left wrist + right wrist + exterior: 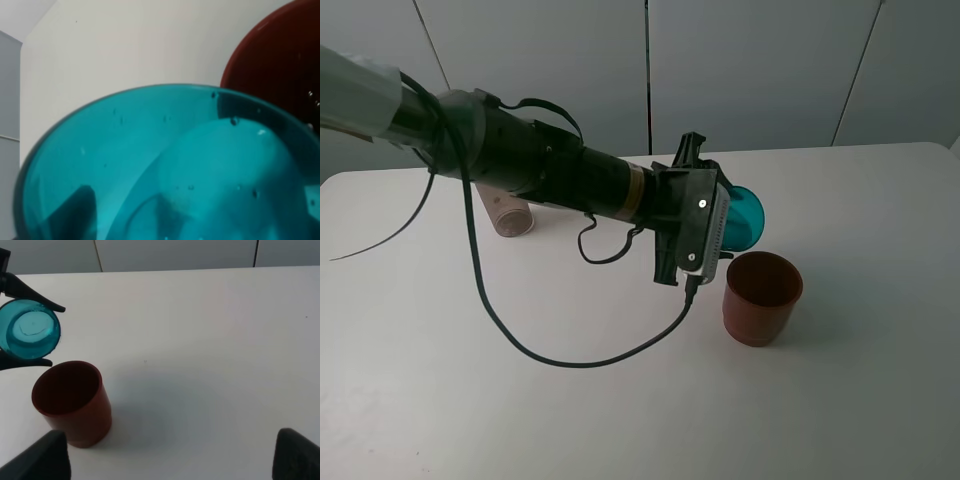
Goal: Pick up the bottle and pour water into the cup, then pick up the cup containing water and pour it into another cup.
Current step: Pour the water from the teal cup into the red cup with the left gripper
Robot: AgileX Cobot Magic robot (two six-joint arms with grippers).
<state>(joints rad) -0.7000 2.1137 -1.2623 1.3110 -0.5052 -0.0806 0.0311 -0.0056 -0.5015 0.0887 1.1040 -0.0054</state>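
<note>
**Left arm** [550, 165]: reaches in from the far left of the table, stretched low and nearly level across to the middle. The wrist is rolled so the housing's black face turns toward the high camera, with one small white dot lit on it.

**Left gripper** [720, 215]: clenched on the cup. The right wrist view shows one dark finger [37, 300] on either side of the cup's wall.

**Cup** [748, 215]: teal and see-through, held off the table and tipped on its side. Its mouth points toward the right side of the table, and the base shows through the opening in the right wrist view [31, 329]. It hangs just beside and above the red cup's rim, and it fills the left wrist view [150, 165], with dark specks on its wall. Whether it holds water cannot be told.

**Red cup** [761, 297]: upright on the table, right of centre, with its mouth open upward.

**Bottle** [507, 215]: standing upright on the table, behind the left arm and partly hidden by it, well apart from both cups.

**Right gripper** [172, 457]: released, with the two dark fingertips spread wide and nothing between them. It is raised over bare table and faces the cups.

**Cable** [570, 360]: black, hanging from the left arm and looping over the table.

**Table** [880, 400]: white and plain.
</note>
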